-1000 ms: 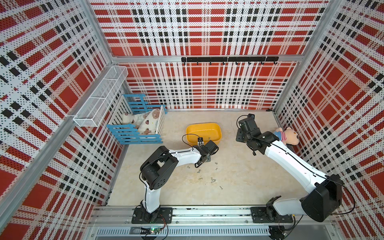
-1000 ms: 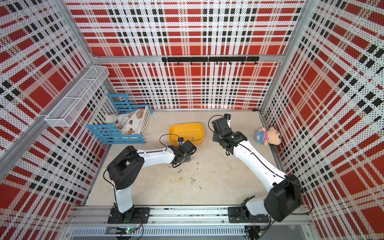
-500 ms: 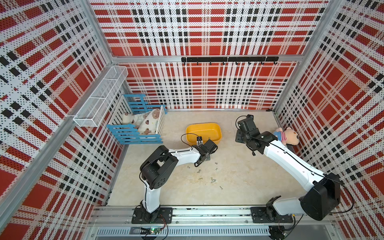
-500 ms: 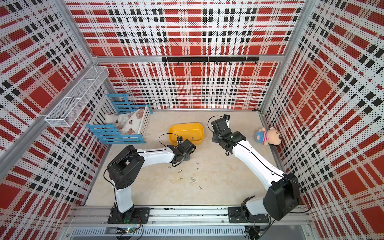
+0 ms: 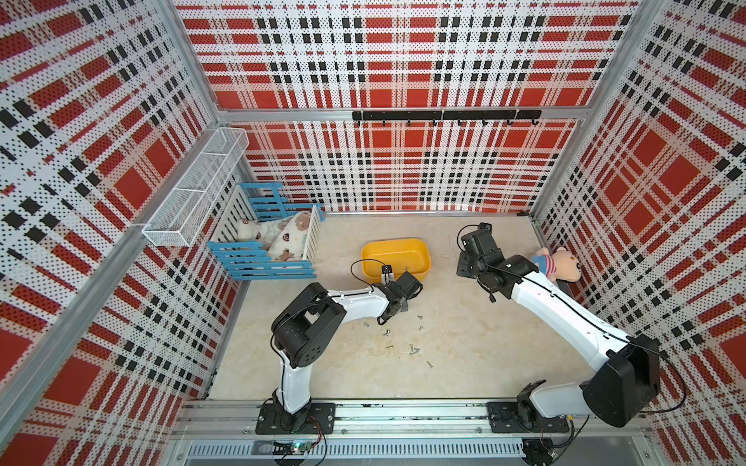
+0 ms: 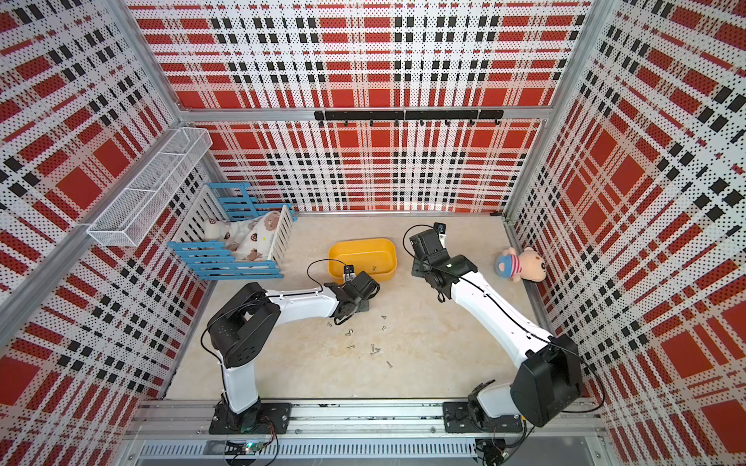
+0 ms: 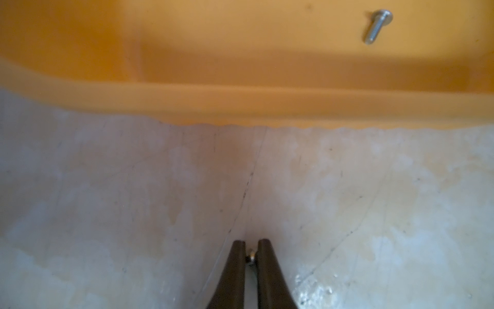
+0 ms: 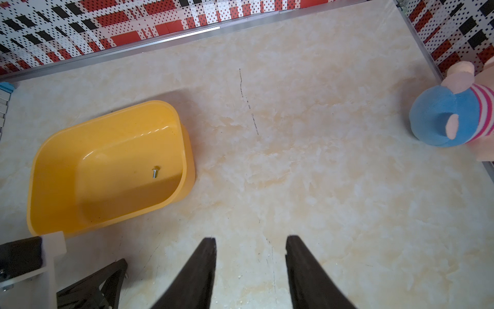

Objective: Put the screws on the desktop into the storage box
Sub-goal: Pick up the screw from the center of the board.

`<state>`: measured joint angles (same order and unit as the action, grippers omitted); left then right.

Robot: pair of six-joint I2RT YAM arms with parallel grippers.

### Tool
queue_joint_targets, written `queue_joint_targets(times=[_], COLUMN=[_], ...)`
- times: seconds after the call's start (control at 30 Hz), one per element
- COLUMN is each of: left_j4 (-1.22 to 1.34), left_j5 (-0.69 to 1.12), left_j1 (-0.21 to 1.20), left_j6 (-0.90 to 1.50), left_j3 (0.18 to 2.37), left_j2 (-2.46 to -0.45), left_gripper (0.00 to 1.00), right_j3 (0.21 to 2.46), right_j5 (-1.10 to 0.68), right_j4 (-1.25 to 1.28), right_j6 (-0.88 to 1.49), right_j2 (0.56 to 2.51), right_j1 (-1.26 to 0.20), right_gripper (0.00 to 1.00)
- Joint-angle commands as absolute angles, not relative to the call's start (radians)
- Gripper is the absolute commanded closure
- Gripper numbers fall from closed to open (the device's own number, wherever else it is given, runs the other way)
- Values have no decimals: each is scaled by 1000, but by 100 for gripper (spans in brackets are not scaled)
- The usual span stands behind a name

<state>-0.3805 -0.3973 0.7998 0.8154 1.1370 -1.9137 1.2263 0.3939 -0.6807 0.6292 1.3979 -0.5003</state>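
In both top views, loose screws [image 5: 413, 350] lie mid-frame on the desktop [image 5: 484, 355], below the box [image 5: 395, 247]. In the left wrist view, at bottom centre, the left gripper [image 7: 251, 258] pinches one screw [image 7: 251, 253] at its very tips, so it could slip out short of the rim. In the right wrist view, the right gripper [image 8: 251, 248] hangs open and empty.

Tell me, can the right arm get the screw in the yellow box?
Probably yes. The right claw is open and empty, the box sits near it with its top open, and nothing lies between it and the screw.
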Motion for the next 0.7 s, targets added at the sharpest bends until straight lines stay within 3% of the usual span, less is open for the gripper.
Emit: queue_joint_targets(times=[0.0,0.33,0.67], left_j4=[-488,-666,-690], left_j5=[-414,-497,-484], left_j1=[832,831,647], left_j6=[806,755,583], left_j3=[1141,1322,1640], left_j2=[-1852,-1694,-1900], left_gripper=[99,100,100], right_j3=[1218,1218,1222], right_j5=[393,390,366], right_j4=[-664,-667,-655], right_j6=[633,633,633], right_j2=[1392,1385,1401], right_j1=[-494,-494,-493], right_gripper=[52,52,52])
